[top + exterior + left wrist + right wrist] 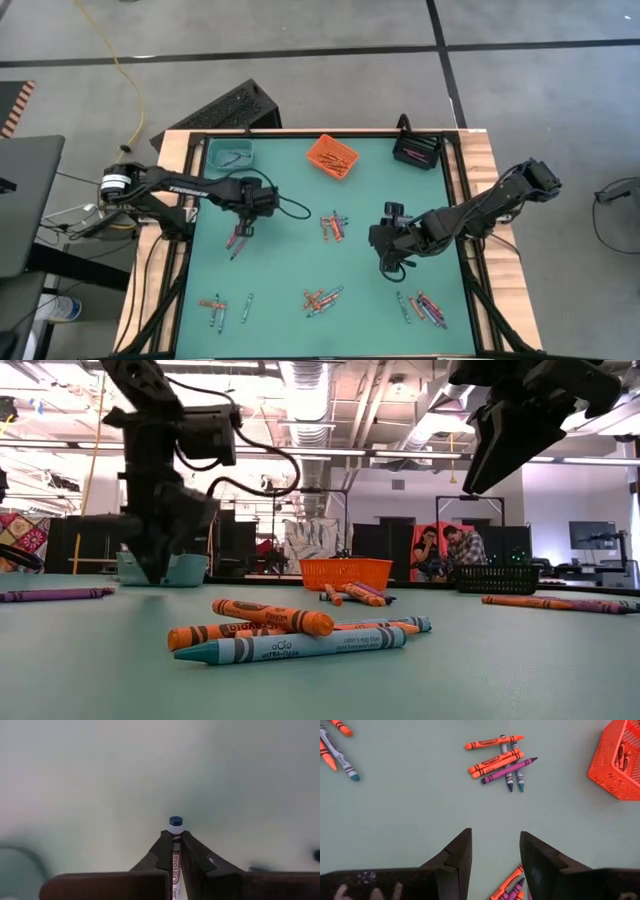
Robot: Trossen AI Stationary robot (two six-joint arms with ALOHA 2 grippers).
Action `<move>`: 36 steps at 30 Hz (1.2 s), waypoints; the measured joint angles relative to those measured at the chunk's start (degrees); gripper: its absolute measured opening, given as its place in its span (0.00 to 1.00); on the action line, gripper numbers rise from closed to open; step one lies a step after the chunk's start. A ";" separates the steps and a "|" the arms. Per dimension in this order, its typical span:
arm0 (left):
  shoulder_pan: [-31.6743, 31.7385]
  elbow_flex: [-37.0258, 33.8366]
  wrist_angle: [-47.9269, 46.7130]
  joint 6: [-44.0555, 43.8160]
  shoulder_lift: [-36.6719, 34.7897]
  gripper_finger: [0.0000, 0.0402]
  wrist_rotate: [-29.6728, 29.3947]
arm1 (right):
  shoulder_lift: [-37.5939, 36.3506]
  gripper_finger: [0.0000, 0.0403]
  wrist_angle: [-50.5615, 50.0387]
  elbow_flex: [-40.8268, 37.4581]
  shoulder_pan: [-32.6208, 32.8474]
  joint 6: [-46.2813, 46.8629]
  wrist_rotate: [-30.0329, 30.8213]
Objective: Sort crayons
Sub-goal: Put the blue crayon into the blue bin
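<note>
On smooth teal mat, left hand (174, 851) pinches thin paper-wrapped crayon (175, 826); right hand (496, 851) open

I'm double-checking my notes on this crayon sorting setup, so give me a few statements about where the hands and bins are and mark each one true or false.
1. The left hand is shut on a crayon. True.
2. The right hand is gripping a purple crayon. False: its fingers stand open with nothing between them, above bare table.
3. The orange bin already has crayons in it. True.
4. The black bin sits at the table's near edge beside the left arm. False: it is at the far edge, on the right arm's side.
5. The teal bin is at the far left corner. True.
</note>
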 joint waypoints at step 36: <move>41.21 15.52 -3.60 30.55 -0.17 0.00 3.13 | 0.00 0.39 -0.12 0.00 1.08 1.34 -0.46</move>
